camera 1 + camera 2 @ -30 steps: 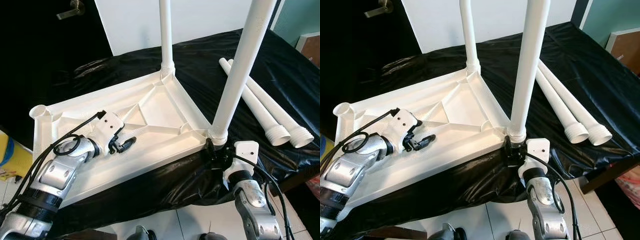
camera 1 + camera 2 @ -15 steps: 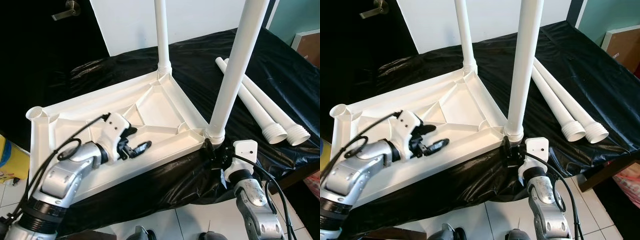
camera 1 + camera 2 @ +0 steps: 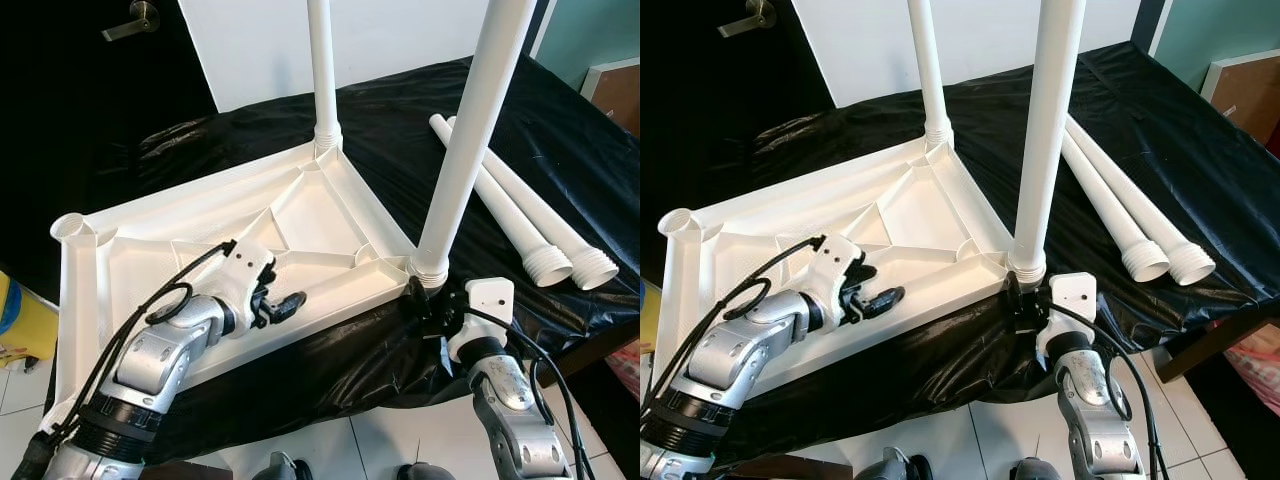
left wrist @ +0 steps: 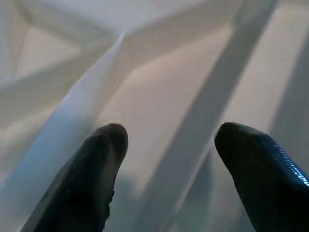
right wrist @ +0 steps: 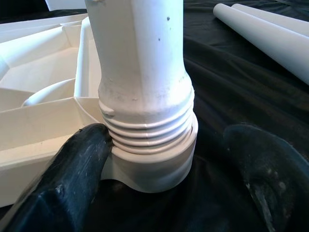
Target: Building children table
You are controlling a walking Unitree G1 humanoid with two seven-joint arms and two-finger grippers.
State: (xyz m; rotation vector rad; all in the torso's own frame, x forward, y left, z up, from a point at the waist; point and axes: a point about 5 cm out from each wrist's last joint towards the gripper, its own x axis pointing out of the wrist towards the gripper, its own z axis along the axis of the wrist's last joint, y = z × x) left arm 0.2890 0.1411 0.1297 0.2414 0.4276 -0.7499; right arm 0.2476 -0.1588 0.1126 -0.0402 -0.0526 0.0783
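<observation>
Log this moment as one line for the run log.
tabletop upside down on black cover | two legs screwed in, two loose legs beside | left gripper open over ribs | right gripper open around near leg base

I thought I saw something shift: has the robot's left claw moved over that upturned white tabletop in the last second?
Yes. The left claw has slid across the tabletop underside toward the near screwed-in leg, fingers open.
</observation>
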